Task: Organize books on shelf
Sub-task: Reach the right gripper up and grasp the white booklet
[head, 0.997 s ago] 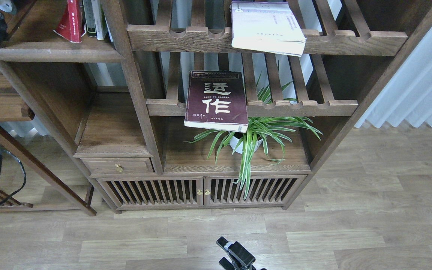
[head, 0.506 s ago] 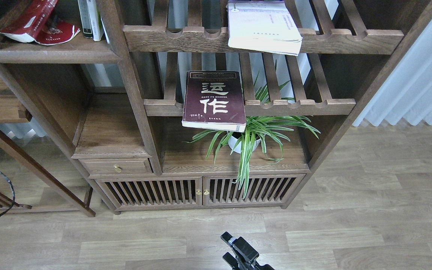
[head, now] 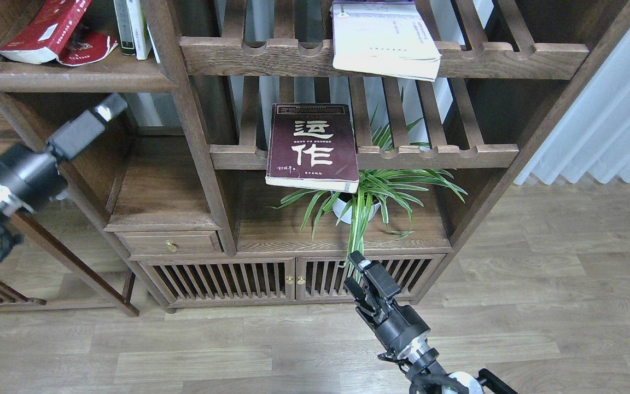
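While the left arm is reaching in from the left edge, its left gripper is hovering blurred just below the shelf, a dark plank with a rounded front edge; whether its fingers are spread or closed cannot be told, and it is holding nothing that can be seen. Above it, the red book is lying tilted on that plank with its cover splayed open, and the upright white-spined books are standing just beside it to the right. Moving toward the centre, the maroon book with large white characters is lying flat on the lower slatted rack, its near edge overhanging the front rail. Directly beneath it, the potted plant is sitting in the compartment above the slatted cabinet doors, its leaves trailing down over them. Higher and slightly to the right, the cream-white book is lying on the upper slatted rack, likewise overhanging its front rail. Lower down, the right gripper is rising from the bottom edge in front of the cabinet doors, its fingers standing wide apart around nothing.
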